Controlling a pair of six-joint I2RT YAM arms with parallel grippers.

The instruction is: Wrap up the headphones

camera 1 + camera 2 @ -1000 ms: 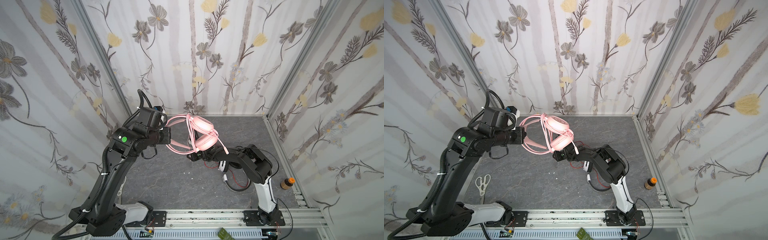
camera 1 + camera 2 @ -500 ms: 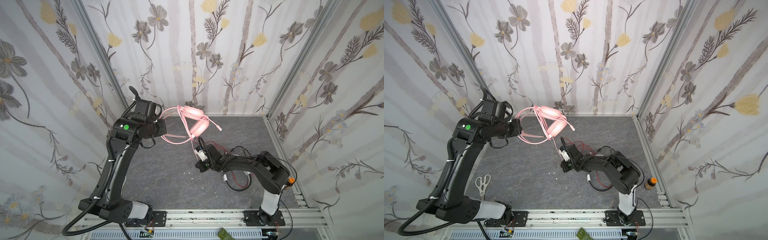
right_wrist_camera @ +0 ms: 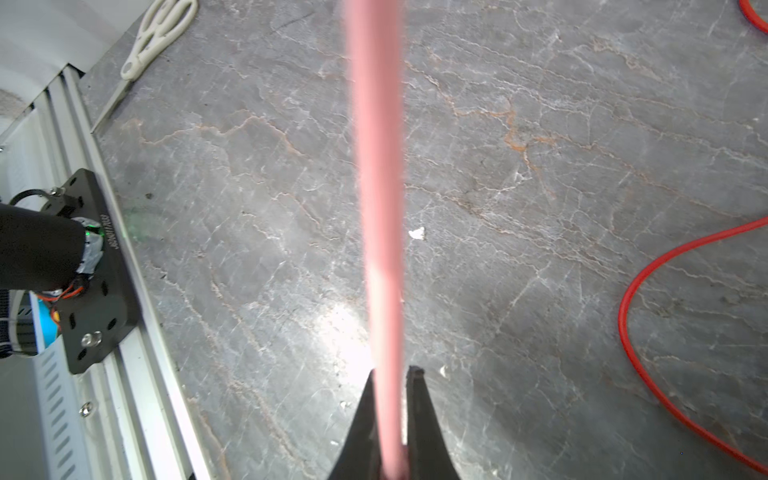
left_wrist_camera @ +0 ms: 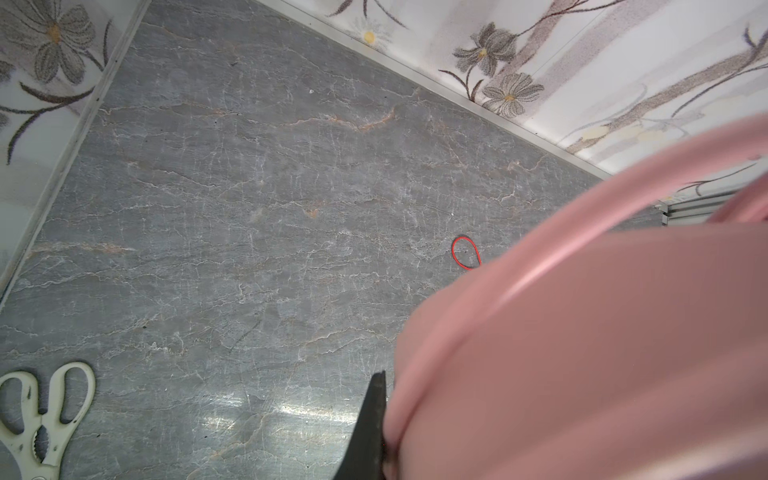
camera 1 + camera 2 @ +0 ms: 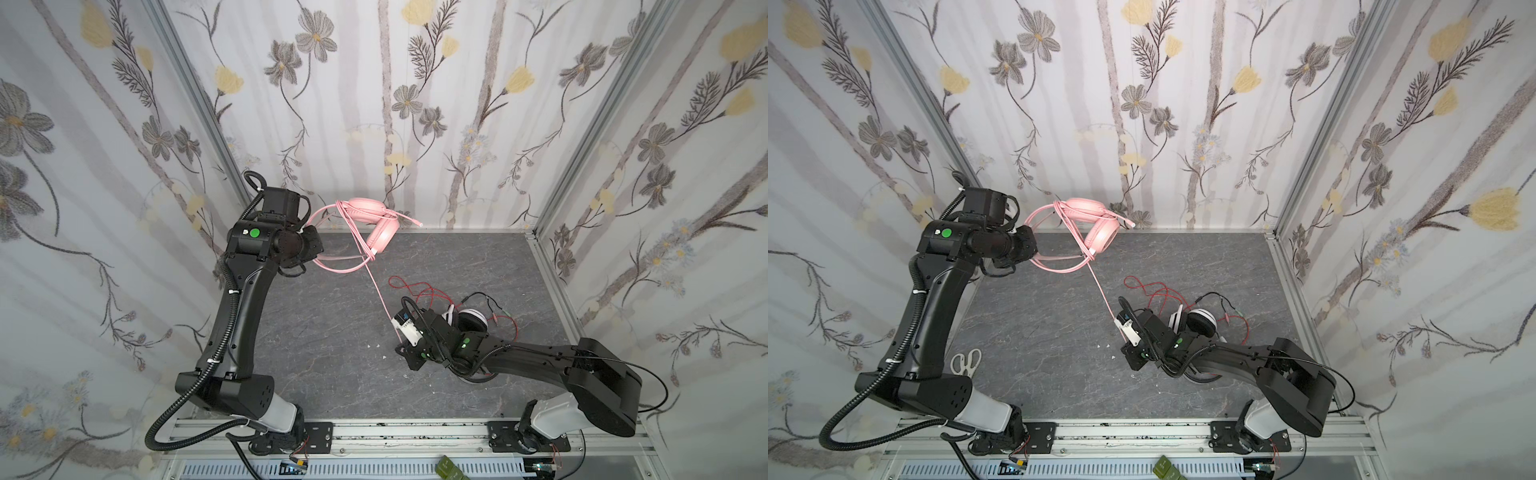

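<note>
2 overhead, 2 close wrist views

Smooth pink plastic headset [image 5: 384, 235], sheeny grey stone-look tabletop [image 5: 332, 332], matt metal rail [image 5: 415, 432]

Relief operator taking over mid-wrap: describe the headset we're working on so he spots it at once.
At the foot of the back wall, left of centre, the pink headset is held clear of the table by the left gripper, jaws shut on its headband. Unlike the white-and-black headset lying among red wire, it is all pink, its pink cable stretched to the right gripper.
</note>
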